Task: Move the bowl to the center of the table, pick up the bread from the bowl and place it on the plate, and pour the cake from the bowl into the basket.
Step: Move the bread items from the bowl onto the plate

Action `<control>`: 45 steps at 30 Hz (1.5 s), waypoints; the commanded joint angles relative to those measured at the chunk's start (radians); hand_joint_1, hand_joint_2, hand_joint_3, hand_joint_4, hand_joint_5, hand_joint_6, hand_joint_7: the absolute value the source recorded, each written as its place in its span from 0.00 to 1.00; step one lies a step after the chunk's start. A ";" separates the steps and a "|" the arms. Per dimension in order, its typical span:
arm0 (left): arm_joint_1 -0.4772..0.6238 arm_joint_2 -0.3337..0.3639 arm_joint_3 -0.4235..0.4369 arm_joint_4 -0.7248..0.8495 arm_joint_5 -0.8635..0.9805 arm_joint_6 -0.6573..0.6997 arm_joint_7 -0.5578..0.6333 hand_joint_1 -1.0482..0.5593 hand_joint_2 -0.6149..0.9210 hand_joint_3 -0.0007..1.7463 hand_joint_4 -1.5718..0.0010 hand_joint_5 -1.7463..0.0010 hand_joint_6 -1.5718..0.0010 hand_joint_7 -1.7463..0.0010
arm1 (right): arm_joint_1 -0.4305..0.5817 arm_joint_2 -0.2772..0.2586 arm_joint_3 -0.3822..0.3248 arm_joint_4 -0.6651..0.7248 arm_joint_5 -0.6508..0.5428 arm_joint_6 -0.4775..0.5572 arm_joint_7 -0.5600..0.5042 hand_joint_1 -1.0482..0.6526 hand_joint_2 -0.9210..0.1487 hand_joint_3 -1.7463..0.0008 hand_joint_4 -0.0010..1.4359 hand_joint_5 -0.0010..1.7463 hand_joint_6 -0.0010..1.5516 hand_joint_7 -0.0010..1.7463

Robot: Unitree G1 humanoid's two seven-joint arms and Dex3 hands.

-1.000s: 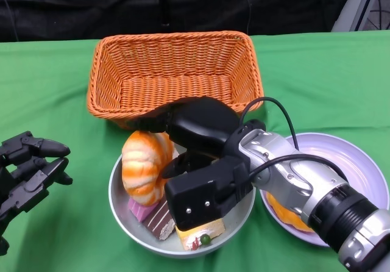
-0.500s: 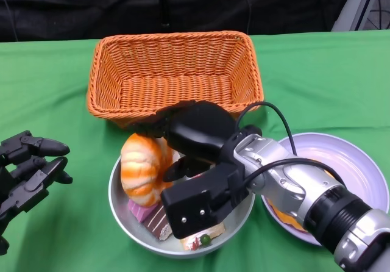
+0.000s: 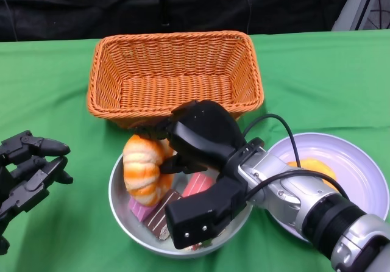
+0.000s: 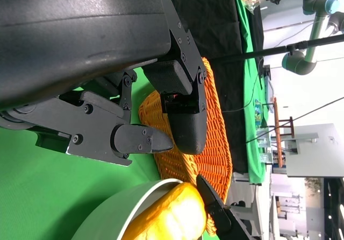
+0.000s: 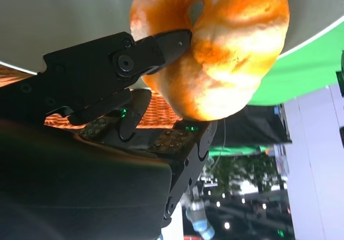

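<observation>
A grey bowl (image 3: 117,194) stands on the green cloth in front of the basket. In it an orange-and-white bread (image 3: 143,168) stands on edge beside pink and brown cake slices (image 3: 163,214). My right hand (image 3: 198,136) reaches over the bowl from the right, and its fingers are closing on the bread. The right wrist view shows a fingertip (image 5: 174,38) pressed on the bread (image 5: 226,51), with other fingers under it, above the bowl's wall (image 5: 64,14). Left of the bowl my left hand (image 3: 27,169) hovers with fingers closed, holding nothing. The left wrist view catches the bowl rim (image 4: 121,199) and the bread (image 4: 172,221).
An orange wicker basket (image 3: 173,71), nothing in it, stands behind the bowl. A lilac plate (image 3: 359,162) at the right carries an orange food piece (image 3: 312,165). My right forearm (image 3: 292,193) and its cable cross the plate's left side. Green cloth covers the table.
My right hand has moved down a little over the bowl and is closing on the bread, which now stands more upright. More of the plate shows. The left hand has not moved.
</observation>
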 commanded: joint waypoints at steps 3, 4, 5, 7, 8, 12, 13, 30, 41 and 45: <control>-0.008 0.016 0.008 0.001 -0.002 0.001 0.004 0.55 1.00 0.14 0.49 0.24 0.45 0.50 | -0.018 0.007 0.014 0.048 -0.022 -0.025 -0.094 0.46 0.07 1.00 0.42 0.73 0.48 0.38; -0.008 0.017 0.008 0.002 -0.002 -0.001 0.003 0.55 1.00 0.15 0.50 0.24 0.45 0.51 | -0.022 0.005 0.016 0.052 -0.026 -0.028 -0.102 0.46 0.07 1.00 0.44 0.74 0.46 0.44; -0.008 0.017 0.008 0.002 -0.001 -0.003 0.004 0.54 1.00 0.15 0.50 0.24 0.44 0.51 | -0.024 0.004 0.017 0.052 -0.028 -0.030 -0.104 0.45 0.08 1.00 0.48 0.73 0.46 0.48; -0.007 0.018 0.007 0.002 0.004 -0.008 0.007 0.53 1.00 0.14 0.50 0.24 0.44 0.52 | -0.027 0.001 0.016 0.048 -0.032 -0.026 -0.100 0.42 0.08 1.00 0.53 0.73 0.49 0.49; -0.006 0.018 0.006 0.002 0.006 -0.013 0.007 0.53 1.00 0.14 0.50 0.24 0.44 0.52 | -0.027 -0.001 0.015 0.043 -0.031 -0.026 -0.096 0.42 0.08 1.00 0.55 0.74 0.51 0.48; -0.006 0.020 0.006 0.003 0.010 -0.014 0.012 0.54 1.00 0.15 0.50 0.24 0.43 0.54 | -0.016 -0.013 -0.002 0.015 -0.006 -0.052 -0.074 0.41 0.06 1.00 0.56 0.81 0.56 0.48; -0.007 0.021 0.006 0.004 0.014 -0.015 0.015 0.55 1.00 0.16 0.50 0.24 0.43 0.54 | -0.009 -0.018 -0.012 -0.001 0.008 -0.060 -0.056 0.42 0.05 1.00 0.56 0.82 0.57 0.45; -0.007 0.019 0.009 0.000 0.023 -0.011 0.021 0.58 1.00 0.19 0.51 0.25 0.41 0.55 | 0.117 -0.099 -0.153 -0.348 0.117 0.028 0.214 0.47 0.07 1.00 0.60 0.63 0.74 0.04; 0.000 0.019 0.005 -0.008 0.035 -0.004 0.035 0.58 1.00 0.18 0.52 0.23 0.41 0.54 | 0.113 -0.103 -0.173 -0.322 0.095 0.076 0.194 0.49 0.10 1.00 0.57 0.68 0.75 0.02; -0.001 0.020 0.004 -0.008 0.033 0.001 0.036 0.57 1.00 0.17 0.52 0.23 0.41 0.54 | 0.108 -0.101 -0.173 -0.300 0.091 0.082 0.171 0.48 0.10 1.00 0.56 0.69 0.76 0.02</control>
